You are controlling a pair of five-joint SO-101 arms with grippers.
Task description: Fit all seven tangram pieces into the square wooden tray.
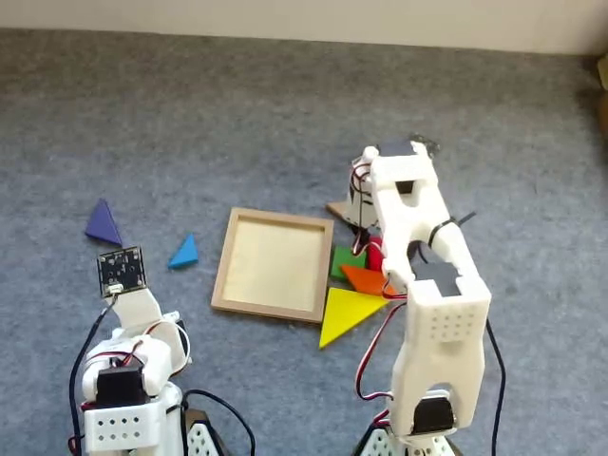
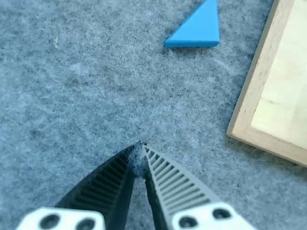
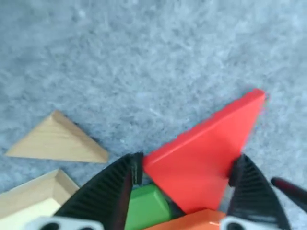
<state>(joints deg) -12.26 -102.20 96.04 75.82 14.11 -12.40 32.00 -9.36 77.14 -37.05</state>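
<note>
Right wrist view: right gripper [image 3: 188, 163] closing on the red triangle [image 3: 206, 143], near the tray [image 1: 224, 266].
Risk of twisting loose from a slanted hold, or dragging the green piece [image 3: 148, 206] and orange piece [image 3: 201, 221] crowded underneath; yellow triangle [image 1: 347, 309] touching the tray's corner, possibly obstructing; left gripper [image 2: 142, 149] pressed together near the blue triangle [image 2: 199, 31].

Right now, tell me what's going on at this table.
The right gripper is closing on the red triangle, which sits next to the green piece and the orange piece, to the right of the wooden tray in the high view. The left gripper hangs shut over the carpet near the blue triangle. The purple triangle, yellow triangle and a plain wooden triangle lie loose too. No piece is in the tray yet.
</note>
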